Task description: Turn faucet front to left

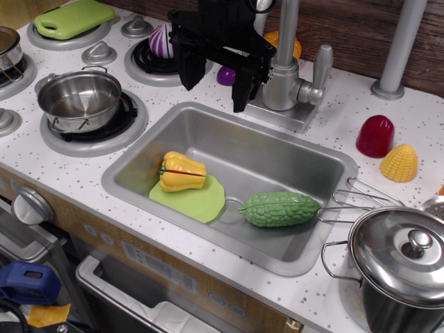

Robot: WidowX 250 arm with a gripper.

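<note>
The faucet (286, 83) stands just right of the open, empty end effector (216, 87).

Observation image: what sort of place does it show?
Most likely a toy play kitchen: a steel sink holding plastic vegetables, a toy faucet behind it, and burners with a small pot on the speckled counter.

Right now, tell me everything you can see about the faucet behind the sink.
The faucet is matte silver-grey, plastic by the look. It has a square base plate on the speckled counter at the back rim of the sink, a thick cylindrical body, a thin upright pipe running out of the top of the picture, and a paddle-shaped lever sticking up on the right. The spout is not visible. The black gripper, jaws open and pointing down, hangs just left of it; contact cannot be told.
</note>
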